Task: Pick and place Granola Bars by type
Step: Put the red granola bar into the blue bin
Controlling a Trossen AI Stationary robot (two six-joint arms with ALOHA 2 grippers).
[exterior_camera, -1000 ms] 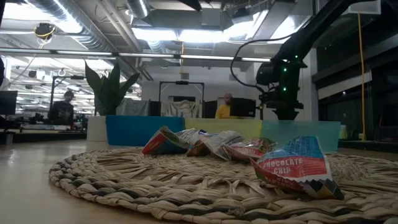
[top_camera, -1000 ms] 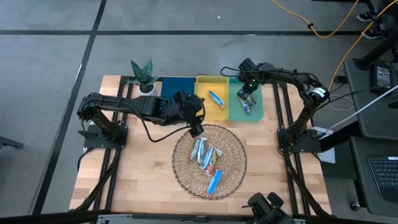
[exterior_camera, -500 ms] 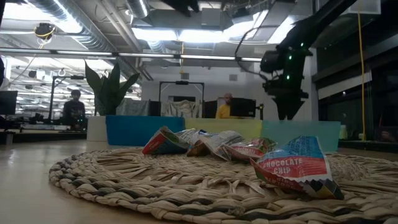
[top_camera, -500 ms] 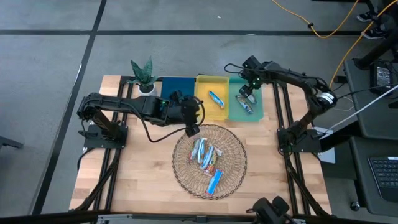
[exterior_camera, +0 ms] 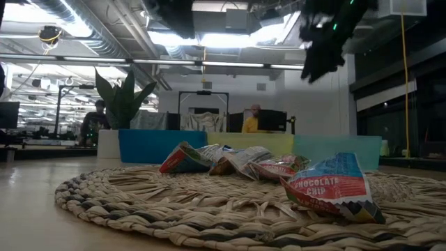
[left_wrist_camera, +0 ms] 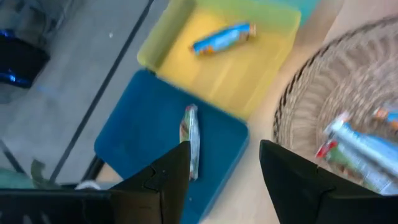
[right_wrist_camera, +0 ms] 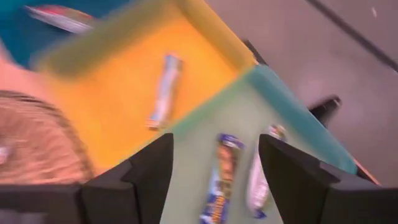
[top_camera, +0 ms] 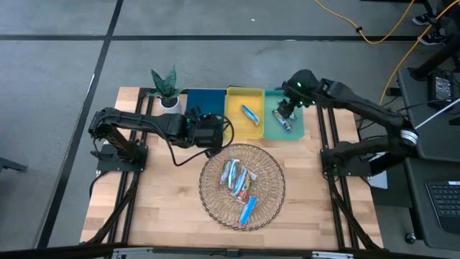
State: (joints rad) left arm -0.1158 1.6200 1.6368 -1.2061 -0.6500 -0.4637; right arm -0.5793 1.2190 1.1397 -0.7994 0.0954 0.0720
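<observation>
Several shiny blue, silver and red granola bars (top_camera: 237, 178) lie in the round wicker basket (top_camera: 208, 196); one marked "chocolate chip" (exterior_camera: 333, 187) lies nearest in the low view. One bar (left_wrist_camera: 189, 142) lies in the blue tray (left_wrist_camera: 143, 143). One bar (top_camera: 250, 114) lies in the yellow tray (top_camera: 243, 92). Two bars (right_wrist_camera: 225, 171) lie in the green tray (right_wrist_camera: 280, 106). My left gripper (top_camera: 210, 135) is open and empty, beside the blue tray's near edge. My right gripper (top_camera: 287, 108) is open and empty, high above the green tray.
A potted plant (top_camera: 165, 86) stands at the table's far left, next to the blue tray. The three trays stand in a row along the far edge. Bare wood (top_camera: 158, 194) lies left of the basket. People show in the room beyond the table (exterior_camera: 251, 122).
My left gripper has drawn back from the basket's far rim toward the table's left and far side, to the blue tray's near edge. My right gripper has risen well above the green tray, and its elbow has swung toward the right.
</observation>
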